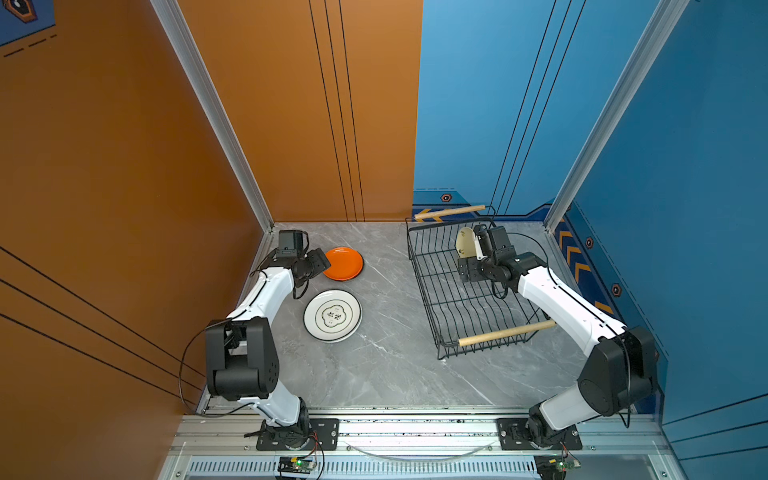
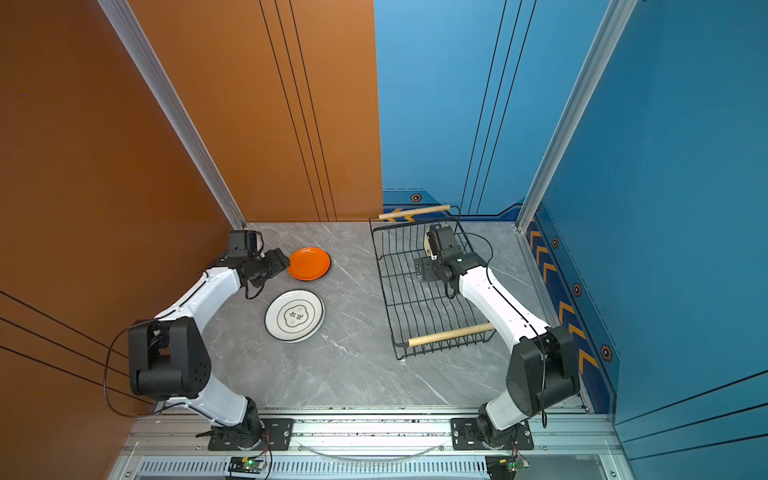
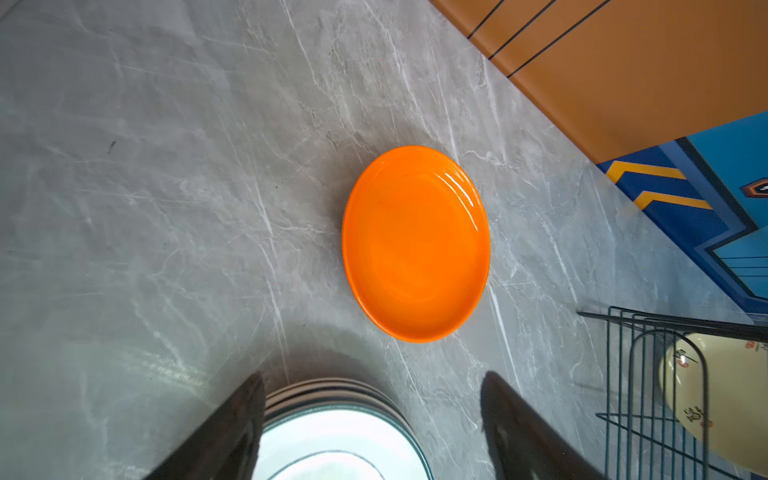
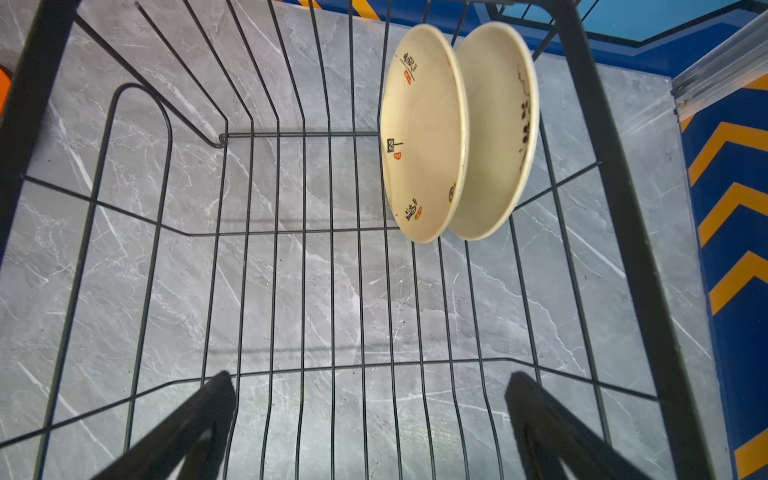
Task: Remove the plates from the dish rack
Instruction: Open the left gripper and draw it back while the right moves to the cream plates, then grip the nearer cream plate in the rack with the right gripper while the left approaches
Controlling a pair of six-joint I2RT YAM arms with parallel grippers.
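A black wire dish rack stands on the right of the table. Two cream plates stand on edge at its far end. My right gripper hangs open inside the rack, short of them, holding nothing. On the left an orange plate lies flat. Nearer lies a stack of white dark-rimmed plates. My left gripper is open beside the orange plate, over the stack's edge, empty.
The orange wall stands close behind the left arm. The blue wall runs along the rack's right side. Grey marble tabletop lies between the plates and the rack and toward the front rail.
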